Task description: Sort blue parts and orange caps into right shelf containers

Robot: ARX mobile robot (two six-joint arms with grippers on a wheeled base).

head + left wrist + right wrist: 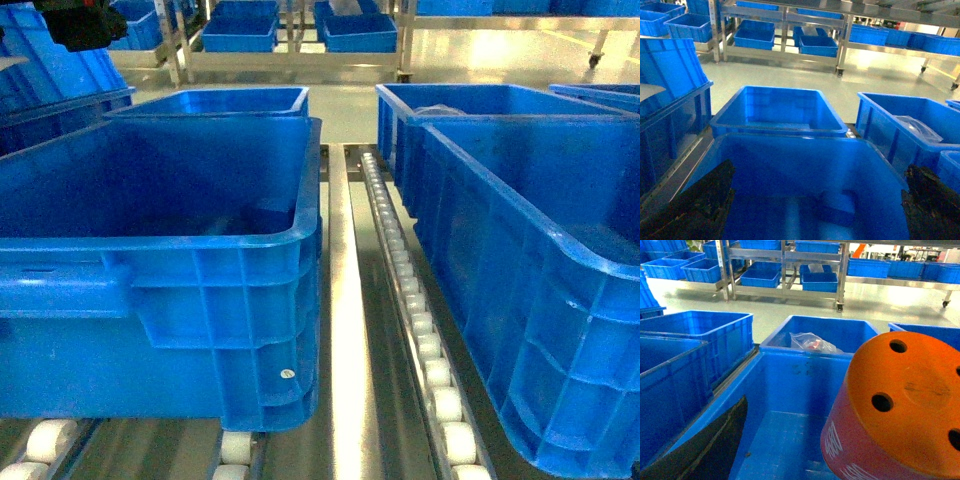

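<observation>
An orange cap (900, 405) with round holes in its flat top fills the right half of the right wrist view, tilted, over a large blue crate (790, 380), one of the right shelf containers (520, 150). My right gripper (810, 440) stands open: its left finger (705, 450) is well clear of the cap, and the cap hides the other finger. My left gripper (817, 200) hangs open and empty over the left crate (785, 145). A darker blocky shape (837, 207) lies on that crate's floor; blue part or shadow, I cannot tell. Part of one gripper shows in the head view's top-left corner.
A roller rail (410, 290) and a metal strip run between the two crate rows. Behind each near crate stands another blue crate (215, 100); the right rear one holds a clear plastic bag (812, 342). Metal racks with more crates (757, 37) stand across the floor.
</observation>
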